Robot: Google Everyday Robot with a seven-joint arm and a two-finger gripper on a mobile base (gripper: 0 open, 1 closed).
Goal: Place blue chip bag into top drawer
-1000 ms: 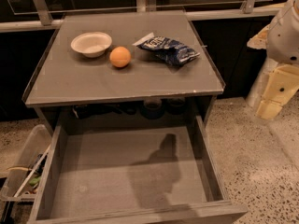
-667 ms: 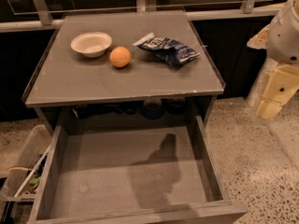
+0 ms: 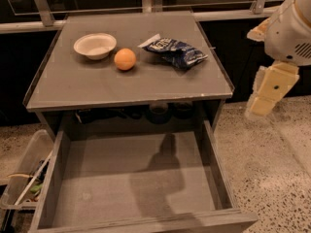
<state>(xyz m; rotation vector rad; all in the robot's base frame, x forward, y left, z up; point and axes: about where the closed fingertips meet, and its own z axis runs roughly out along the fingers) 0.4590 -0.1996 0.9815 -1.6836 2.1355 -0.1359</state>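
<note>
The blue chip bag lies crinkled on the grey cabinet top, at its right rear, with its white edge pointing left. The top drawer is pulled out wide below the cabinet top and holds nothing; the arm's shadow falls on its flat bottom. My gripper hangs off the white arm at the right edge of the view, beside and right of the cabinet, well apart from the bag and holding nothing.
A white bowl and an orange sit on the cabinet top left of the bag. A clear plastic bin of clutter stands on the floor left of the drawer. Speckled floor lies to the right.
</note>
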